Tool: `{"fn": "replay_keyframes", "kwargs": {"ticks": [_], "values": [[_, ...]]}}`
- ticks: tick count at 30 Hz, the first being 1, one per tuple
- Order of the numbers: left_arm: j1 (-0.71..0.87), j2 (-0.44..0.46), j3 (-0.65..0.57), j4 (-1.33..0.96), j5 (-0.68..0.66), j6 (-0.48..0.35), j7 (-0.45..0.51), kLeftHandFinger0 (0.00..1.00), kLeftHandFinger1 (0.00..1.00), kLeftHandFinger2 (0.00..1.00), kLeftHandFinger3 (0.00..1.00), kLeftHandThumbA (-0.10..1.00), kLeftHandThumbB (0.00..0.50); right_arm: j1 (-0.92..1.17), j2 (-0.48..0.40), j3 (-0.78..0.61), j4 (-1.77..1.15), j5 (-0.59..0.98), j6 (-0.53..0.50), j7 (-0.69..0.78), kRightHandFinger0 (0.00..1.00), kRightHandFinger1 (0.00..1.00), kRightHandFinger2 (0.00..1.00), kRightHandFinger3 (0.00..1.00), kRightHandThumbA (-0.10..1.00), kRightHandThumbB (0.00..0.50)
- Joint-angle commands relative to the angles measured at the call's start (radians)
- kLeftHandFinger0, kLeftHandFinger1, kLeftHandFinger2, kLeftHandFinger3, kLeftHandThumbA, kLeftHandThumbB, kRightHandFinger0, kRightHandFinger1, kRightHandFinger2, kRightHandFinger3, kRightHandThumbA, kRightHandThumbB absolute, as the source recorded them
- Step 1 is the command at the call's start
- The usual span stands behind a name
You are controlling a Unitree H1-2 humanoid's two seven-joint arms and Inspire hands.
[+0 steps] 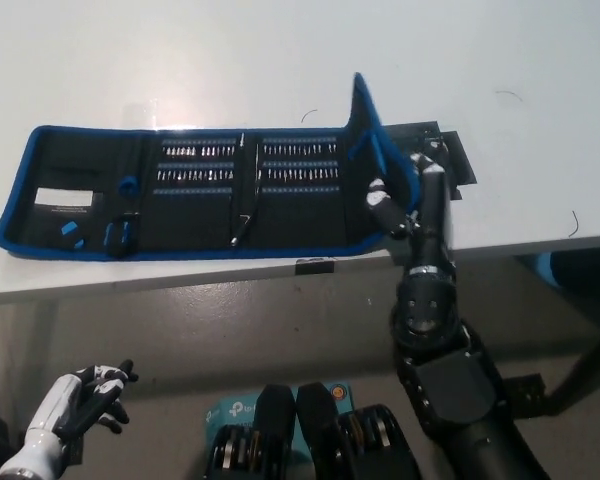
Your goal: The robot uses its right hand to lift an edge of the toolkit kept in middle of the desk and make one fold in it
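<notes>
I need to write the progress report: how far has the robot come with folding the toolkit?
Done: the right end flap of the toolkit is lifted off the desk and stands almost upright. In hand: the right hand holds that flap. Left: laying it over onto the open middle part. The left hand rests low, below the desk.

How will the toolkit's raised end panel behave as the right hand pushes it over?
The toolkit probably hinges at a soft crease: its raised panel stands nearly upright while the rest lies flat. The right hand props it. Rows of bits probably weigh the flat part down, so it shouldn't slide.
</notes>
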Motion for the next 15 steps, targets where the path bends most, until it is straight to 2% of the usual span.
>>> {"fn": "replay_keyframes", "kwargs": {"ticks": [1,2,4,5,6,9,10,11,12,13,15], "values": [[0.004,0.019,0.000,-0.035,0.004,-0.006,-0.010,0.37,0.33,0.22,0.48,0.63,0.048,-0.102,0.009,0.076,-0.021,-0.107,0.062,0.036,0.00,0.00,0.02,0.23,-0.10,0.023],[0.005,0.017,0.003,-0.038,0.000,-0.006,-0.011,0.37,0.33,0.22,0.48,0.63,0.050,-0.110,0.013,0.092,-0.010,-0.116,0.066,0.029,0.00,0.00,0.00,0.26,-0.10,0.039],[0.005,0.020,-0.001,-0.042,0.006,0.004,-0.011,0.38,0.34,0.23,0.48,0.64,0.047,-0.124,0.016,0.137,-0.001,-0.159,0.125,0.040,0.00,0.00,0.04,0.36,-0.10,0.069],[0.006,0.021,-0.004,-0.045,0.009,0.005,-0.011,0.38,0.34,0.22,0.48,0.64,0.041,-0.129,0.016,0.161,0.003,-0.177,0.134,0.042,0.00,0.00,0.00,0.39,-0.10,0.097],[0.006,0.020,-0.003,-0.042,0.008,-0.001,-0.012,0.38,0.34,0.22,0.48,0.64,0.044,-0.134,0.018,0.184,-0.001,-0.189,0.173,0.066,0.00,0.00,0.01,0.44,-0.10,0.093],[-0.005,0.020,-0.009,-0.035,0.012,0.003,-0.014,0.40,0.34,0.23,0.50,0.65,0.055,-0.152,0.022,0.261,0.002,-0.231,0.241,0.118,0.00,0.00,0.03,0.49,-0.10,0.124],[-0.007,0.021,-0.010,-0.035,0.012,0.005,-0.015,0.40,0.34,0.23,0.51,0.66,0.055,-0.152,0.021,0.268,-0.001,-0.232,0.250,0.121,0.00,0.00,0.03,0.51,-0.10,0.125],[-0.009,0.020,-0.010,-0.032,0.011,0.005,-0.015,0.40,0.34,0.23,0.50,0.65,0.047,-0.153,0.022,0.289,0.012,-0.247,0.247,0.115,0.00,0.00,0.00,0.47,-0.10,0.133],[-0.011,0.021,-0.013,-0.031,0.013,0.001,-0.016,0.40,0.34,0.23,0.50,0.65,0.046,-0.152,0.022,0.305,0.015,-0.259,0.258,0.121,0.00,0.00,0.00,0.48,-0.10,0.131],[-0.009,0.023,-0.017,-0.037,0.016,0.002,-0.018,0.41,0.35,0.24,0.49,0.65,0.063,-0.149,0.021,0.331,0.020,-0.274,0.262,0.130,0.00,0.00,0.03,0.48,-0.10,0.140],[-0.013,0.021,-0.018,-0.041,0.014,0.015,-0.017,0.41,0.35,0.23,0.49,0.66,0.094,-0.136,0.017,0.376,0.025,-0.300,0.281,0.157,0.00,0.00,0.00,0.59,-0.10,0.100]]}}
